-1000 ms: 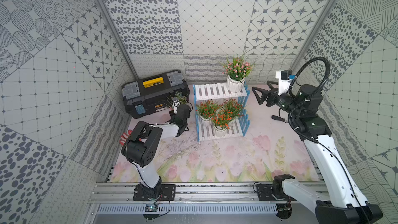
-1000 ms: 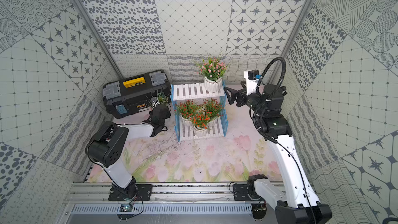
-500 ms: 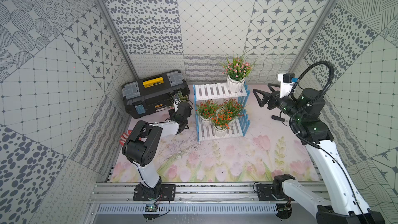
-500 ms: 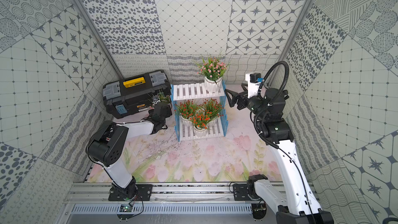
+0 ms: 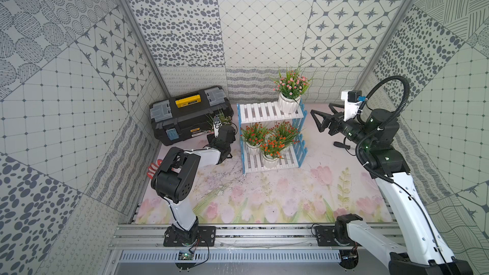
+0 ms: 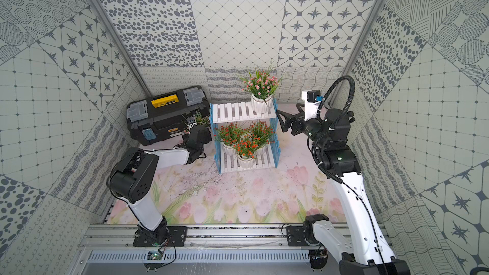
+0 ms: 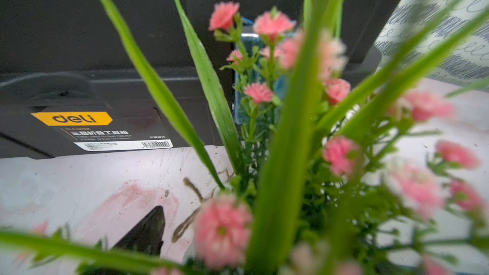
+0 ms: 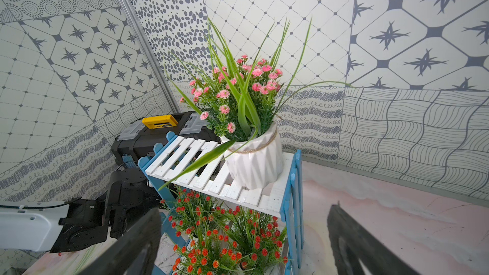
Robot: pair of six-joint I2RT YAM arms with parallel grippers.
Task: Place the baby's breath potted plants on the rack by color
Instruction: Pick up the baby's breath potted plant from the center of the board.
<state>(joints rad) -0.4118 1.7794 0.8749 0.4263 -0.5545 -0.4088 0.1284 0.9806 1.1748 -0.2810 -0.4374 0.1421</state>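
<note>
Since three orange-red plants [image 5: 270,141] fill the lower tier of the rack [image 5: 260,112] and one pink plant [image 5: 289,93] stands at the right end of its upper tier, only the second pink plant [image 5: 224,119] is left off it. It is seen upright on the worktop [image 5: 264,194], left of centre in both top views, in the gap between the black toolbox [image 5: 185,117] and the rack's blue side. The left gripper [image 5: 221,129] is set in among its foliage, far nearer than the right gripper [image 5: 317,121], whose jaws are spread wide and empty to the right of the rack. In the left wrist view a single finger [image 7: 148,231] shows among blossoms, but the left jaws are apart, not clamped on the pot. A lift up and rightward onto the bare slats is judged to be needed.
</note>
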